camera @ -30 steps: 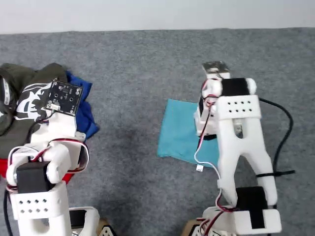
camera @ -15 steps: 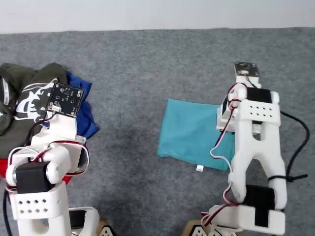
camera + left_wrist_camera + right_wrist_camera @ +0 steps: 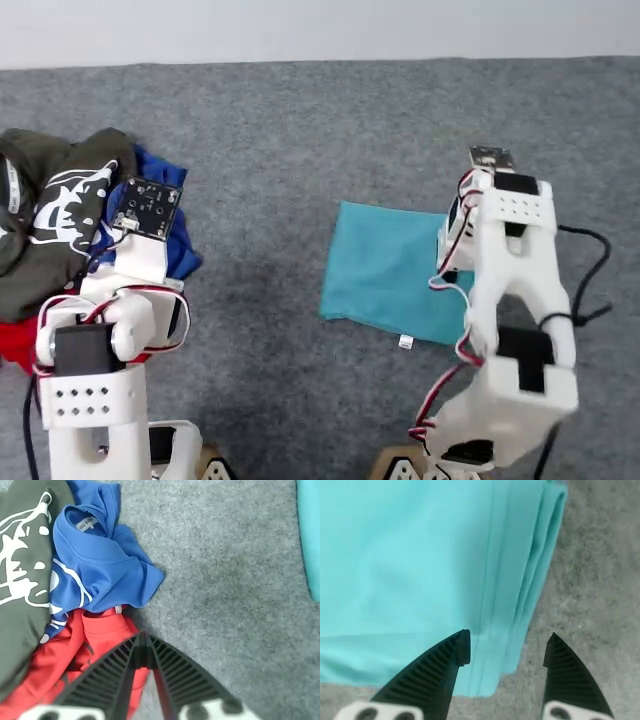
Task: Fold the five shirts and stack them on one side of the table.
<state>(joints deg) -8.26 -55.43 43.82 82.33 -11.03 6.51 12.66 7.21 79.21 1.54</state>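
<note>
Teal shirt lies folded, right gripper spread over its edge. The heap at the table's left edge looks unfolded, left gripper pressed together above it.

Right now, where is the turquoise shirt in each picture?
High view: turquoise shirt right of centre, beside the right arm.
Left wrist view: across the grey table from the blue shirt.
Right wrist view: folded edge under the open right gripper.
Shared landmark: the grey table.
</note>
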